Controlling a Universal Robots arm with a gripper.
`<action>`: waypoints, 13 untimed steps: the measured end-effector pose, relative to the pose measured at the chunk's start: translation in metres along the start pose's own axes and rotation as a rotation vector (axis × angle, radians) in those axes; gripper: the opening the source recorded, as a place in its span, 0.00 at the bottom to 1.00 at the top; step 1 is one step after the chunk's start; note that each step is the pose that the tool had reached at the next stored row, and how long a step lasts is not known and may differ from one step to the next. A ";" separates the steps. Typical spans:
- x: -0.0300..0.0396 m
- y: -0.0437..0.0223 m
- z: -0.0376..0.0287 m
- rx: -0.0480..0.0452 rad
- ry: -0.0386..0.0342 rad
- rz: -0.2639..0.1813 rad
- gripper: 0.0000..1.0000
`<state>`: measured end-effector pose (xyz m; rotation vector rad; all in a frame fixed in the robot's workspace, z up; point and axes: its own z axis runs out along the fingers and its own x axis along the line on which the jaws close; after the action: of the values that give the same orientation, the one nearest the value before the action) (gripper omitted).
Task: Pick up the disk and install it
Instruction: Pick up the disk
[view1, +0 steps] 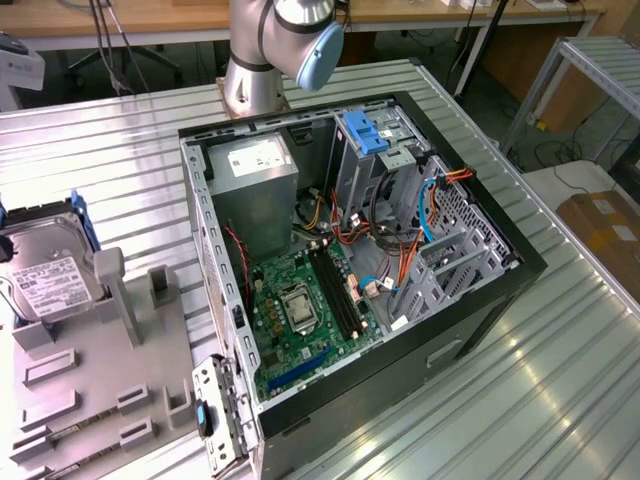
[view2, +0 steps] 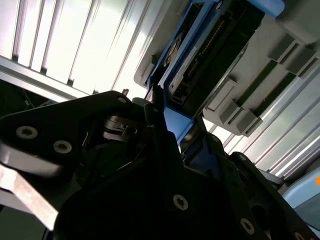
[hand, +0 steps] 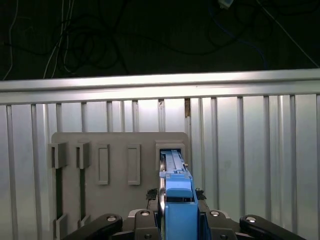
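Standing tilted in a slot of the grey fixture plate (view1: 100, 400), at the exterior view's left, the disk (view1: 45, 275) shows 1 blue rail (hand: 172, 162) close in front of the gripper (hand: 175, 194) in the first wrist view, but whether the gripper clamps it I cannot tell.

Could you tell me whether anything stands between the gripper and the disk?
Nothing visible does: in the first wrist view the gripper straddles the disk at its blue rail, over the grey fixture.

Disk (view1: 45, 272) on fixture plate (view1: 100, 395), at the exterior view's left of the computer case (view1: 460, 335).
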<state>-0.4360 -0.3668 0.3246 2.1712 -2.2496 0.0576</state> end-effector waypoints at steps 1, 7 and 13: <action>0.0000 0.0000 -0.0009 -0.0001 0.0002 0.000 0.37; 0.0003 -0.0001 -0.0088 0.0000 0.0001 0.000 0.37; 0.0006 -0.0003 -0.0175 -0.0001 0.0006 0.000 0.37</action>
<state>-0.4360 -0.3668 0.3421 2.1709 -2.2493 0.0581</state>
